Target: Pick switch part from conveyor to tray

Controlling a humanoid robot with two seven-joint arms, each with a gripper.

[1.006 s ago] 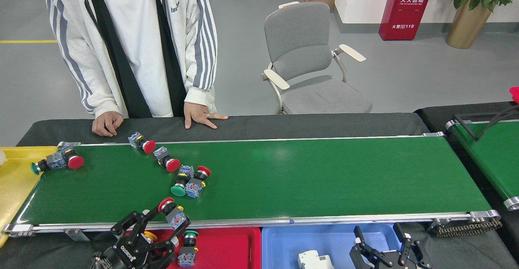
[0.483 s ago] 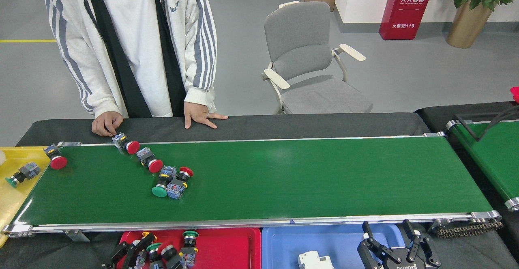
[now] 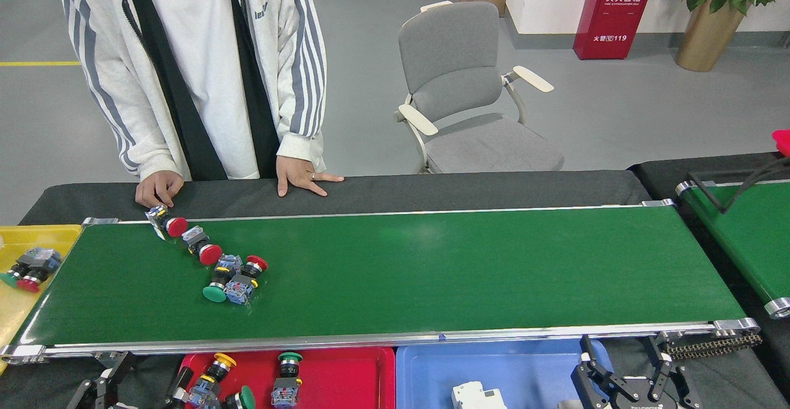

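Four switch parts [image 3: 210,253] drifted left along the conveyor [image 3: 432,267]; right gripper [image 3: 629,375] spread, empty (left unclear).

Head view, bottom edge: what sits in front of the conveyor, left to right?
left gripper → red tray holding switch parts → blue tray with a white part → right gripper.

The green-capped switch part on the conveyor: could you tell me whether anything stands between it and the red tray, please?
Nothing visible does. The green-capped switch part touches a red-capped one on its right, but bare conveyor and the silver frame alone separate it from the red tray. The left pincer sits low beside that tray.
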